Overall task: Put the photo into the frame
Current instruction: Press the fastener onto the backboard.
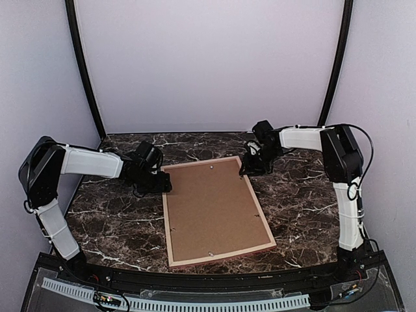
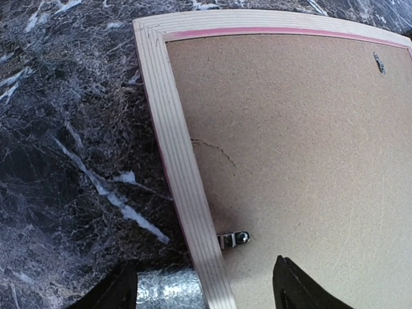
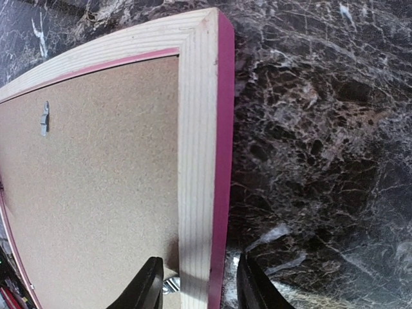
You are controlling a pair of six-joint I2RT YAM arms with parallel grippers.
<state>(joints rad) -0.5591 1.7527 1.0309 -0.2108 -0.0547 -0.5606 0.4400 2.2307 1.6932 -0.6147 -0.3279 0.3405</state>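
The pink-red frame lies face down on the marble table, its tan wood back up. A brown backing board fills it. The photo is hidden. My left gripper is at the frame's far left edge. In the left wrist view it stands open, its jaws wide on either side of the left rail. My right gripper is at the far right corner. In the right wrist view it straddles the right rail, open, with a small gap at each finger.
Small metal tabs sit on the backing board along the rails. Dark marble table surrounds the frame. Pale walls stand behind and at both sides.
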